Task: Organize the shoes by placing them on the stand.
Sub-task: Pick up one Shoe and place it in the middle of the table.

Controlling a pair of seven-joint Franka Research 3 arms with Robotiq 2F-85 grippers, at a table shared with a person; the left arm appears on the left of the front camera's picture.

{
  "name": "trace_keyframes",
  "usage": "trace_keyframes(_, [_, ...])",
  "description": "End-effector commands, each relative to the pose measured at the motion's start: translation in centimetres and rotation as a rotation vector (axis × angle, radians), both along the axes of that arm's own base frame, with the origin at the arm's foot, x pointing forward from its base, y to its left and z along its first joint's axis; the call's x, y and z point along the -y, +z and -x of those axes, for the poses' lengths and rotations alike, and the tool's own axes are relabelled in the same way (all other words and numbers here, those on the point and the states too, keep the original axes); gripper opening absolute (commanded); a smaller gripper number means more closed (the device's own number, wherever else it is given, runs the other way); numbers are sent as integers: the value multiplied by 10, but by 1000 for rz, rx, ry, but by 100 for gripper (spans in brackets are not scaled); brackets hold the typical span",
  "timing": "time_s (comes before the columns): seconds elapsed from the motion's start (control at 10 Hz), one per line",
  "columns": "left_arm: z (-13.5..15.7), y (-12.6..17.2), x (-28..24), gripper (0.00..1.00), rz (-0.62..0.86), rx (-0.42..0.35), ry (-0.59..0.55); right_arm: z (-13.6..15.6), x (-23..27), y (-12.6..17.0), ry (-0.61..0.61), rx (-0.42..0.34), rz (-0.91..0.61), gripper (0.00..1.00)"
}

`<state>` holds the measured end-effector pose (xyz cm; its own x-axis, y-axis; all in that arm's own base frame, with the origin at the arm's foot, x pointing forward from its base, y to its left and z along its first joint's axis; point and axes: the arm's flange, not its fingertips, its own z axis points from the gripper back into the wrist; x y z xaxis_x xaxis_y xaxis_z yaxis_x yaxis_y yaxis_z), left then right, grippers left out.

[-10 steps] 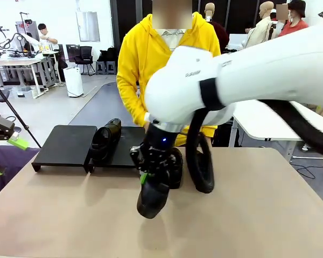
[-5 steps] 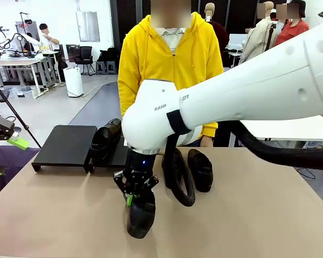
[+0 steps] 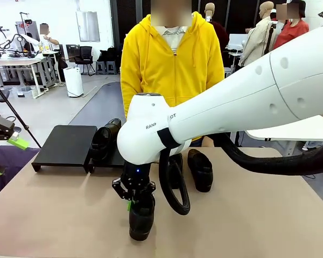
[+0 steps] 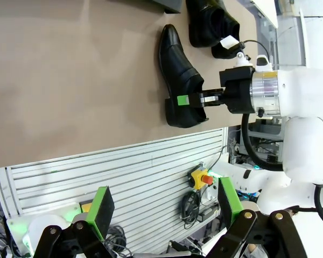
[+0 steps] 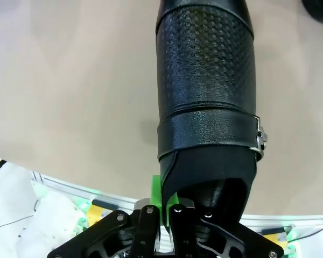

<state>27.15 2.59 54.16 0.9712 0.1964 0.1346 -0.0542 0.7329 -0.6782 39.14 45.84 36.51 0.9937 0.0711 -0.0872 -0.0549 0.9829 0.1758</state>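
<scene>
Front view, lower centre: right gripper (image 3: pixel 133 200) pressed shut on the collar edge of one loafer (image 3: pixel 141 219), toe toward the camera, low at the tan table (image 3: pixel 54 215). Contact with the tabletop could not be told.

Right wrist view: green pad (image 5: pixel 157 194) pinched the leather rim at the shoe's opening. A strap crossed the vamp, and the toe pointed to the top of the frame.

Stand (image 3: pixel 64 144) sat at middle left of the front view, well apart from the held shoe. A second loafer (image 3: pixel 105 138) lay on its right-hand panel, near the seam.

Third loafer (image 3: pixel 200 169) stood on the table right of centre. A fourth (image 3: pixel 176 169) was just beside it, partly behind the arm's black cable (image 3: pixel 171 207).

Person in a yellow hoodie (image 3: pixel 172 64) stood behind the table, upper centre.

Left wrist view: left gripper (image 4: pixel 164 207) was spread wide at the bottom edge, nothing between its pads, over a ribbed grey panel (image 4: pixel 124 166) beyond the table's edge.
</scene>
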Motion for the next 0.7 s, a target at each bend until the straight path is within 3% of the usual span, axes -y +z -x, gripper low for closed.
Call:
trace_keyframes(0.0, [1,1,-2,100,-8,-6,-5,1,-12,-1,-20,6,20,0])
trace_keyframes(0.1, [1,1,-2,100,-8,-6,-5,0,-10,-4,-26,-18,22,41])
trace_keyframes(0.2, [1,1,-2,100,-8,-6,-5,-1,-8,-3,-30,-20,17,99])
trace_keyframes(0.4, [1,1,-2,100,-8,-6,-5,-4,0,9,-35,-35,-8,100])
trace_keyframes(0.6, [1,1,-2,100,-8,-6,-5,-3,36,59,1,-97,-104,100])
